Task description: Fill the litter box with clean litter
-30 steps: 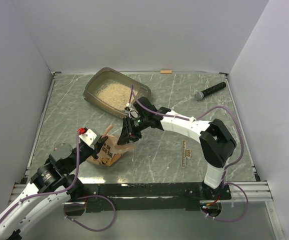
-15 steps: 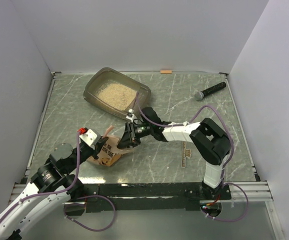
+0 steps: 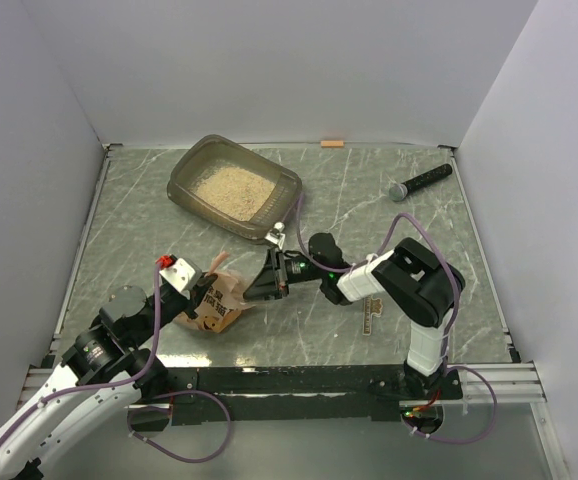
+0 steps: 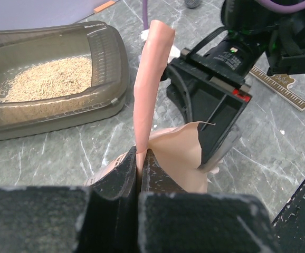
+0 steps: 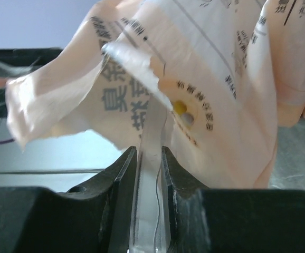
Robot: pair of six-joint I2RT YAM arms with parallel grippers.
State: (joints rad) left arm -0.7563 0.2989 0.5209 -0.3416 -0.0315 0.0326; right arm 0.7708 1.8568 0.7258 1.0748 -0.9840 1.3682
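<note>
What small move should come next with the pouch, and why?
Probably ease the right gripper away from the left gripper to widen the tear. Both are shut on the pouch at its top edge, a ragged torn flap shows between them, and the pouch sits apart from the litter box, so pouring isn't set up yet.

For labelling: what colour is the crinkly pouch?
The pouch is orange-pink with dark characters; right wrist view.

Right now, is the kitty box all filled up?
Partly. A layer of litter already lies in the litter box. The left gripper and right gripper both pinch the pouch, down on the table away from the box. Left: tipping in whatever the pouch holds; how much that is, I can't see.
</note>
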